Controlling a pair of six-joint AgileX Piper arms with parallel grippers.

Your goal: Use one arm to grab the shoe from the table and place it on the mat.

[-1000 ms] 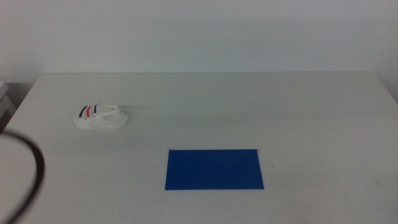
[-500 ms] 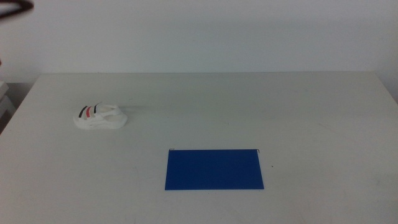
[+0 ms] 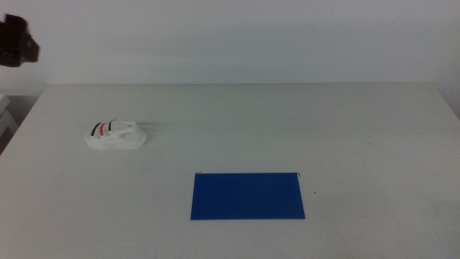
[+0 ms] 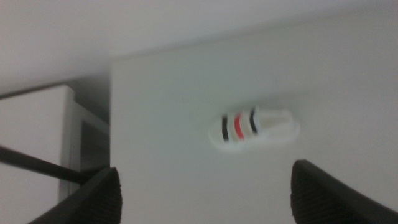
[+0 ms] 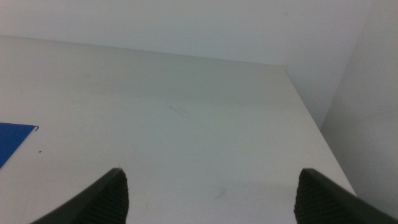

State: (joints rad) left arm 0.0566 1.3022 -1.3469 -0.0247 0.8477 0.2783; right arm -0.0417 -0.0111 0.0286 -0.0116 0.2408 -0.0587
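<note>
The shoe (image 3: 115,134), a small white sandal with black and red straps, lies on the table (image 3: 287,122) at its left side. The deep-blue mat (image 3: 247,195) lies flat near the front middle, well apart from the shoe. A dark part of the left arm (image 3: 16,43) shows high at the far left, above and behind the shoe. In the left wrist view the left gripper (image 4: 205,186) is open and empty, high over the shoe (image 4: 252,126). The right gripper (image 5: 211,186) is open and empty over the table's right side, out of the middle view.
A white piece of furniture (image 4: 37,124) stands beside the table's left edge, with a dark gap between them. The table's far right corner (image 5: 283,68) meets a pale wall. A corner of the mat (image 5: 12,140) shows in the right wrist view.
The left arm has risen: its black cable loop left the lower left edge, and a dark arm part now shows at the upper left. Shoe and mat have not moved.
</note>
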